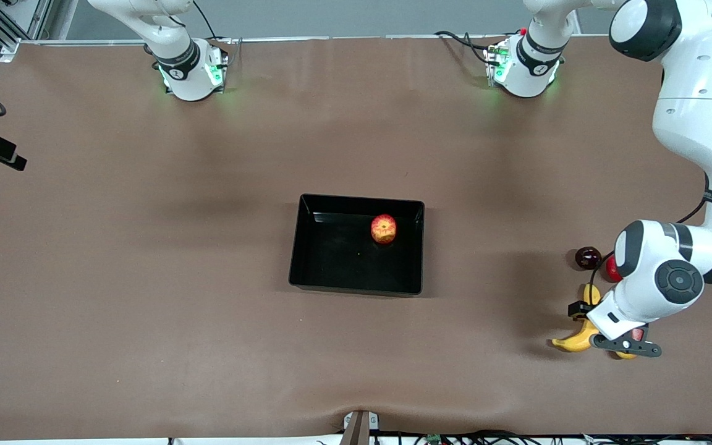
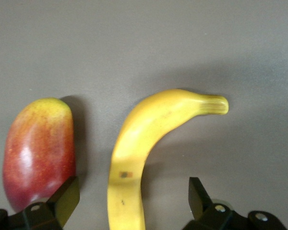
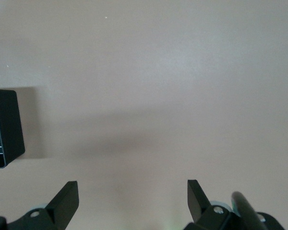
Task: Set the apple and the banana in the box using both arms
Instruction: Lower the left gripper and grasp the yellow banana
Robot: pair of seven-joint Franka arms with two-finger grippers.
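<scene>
The apple [image 1: 384, 228], red with yellow streaks, lies in the black box [image 1: 356, 287] at mid-table. The yellow banana [image 1: 575, 340] lies on the table at the left arm's end, nearer the camera than the box. My left gripper [image 1: 591, 324] is low over it. In the left wrist view the banana [image 2: 139, 143] runs between the open fingers of my left gripper [image 2: 133, 181], untouched. My right gripper [image 3: 133, 183] is open and empty over bare table, with a corner of the box [image 3: 9, 124] showing in its wrist view. It is partly out of the front view.
A red-yellow mango [image 2: 38, 148] lies beside the banana, close to one left finger. A dark red round fruit [image 1: 588, 257] and a red fruit [image 1: 612, 269] sit just farther from the camera than the banana, partly under the left arm.
</scene>
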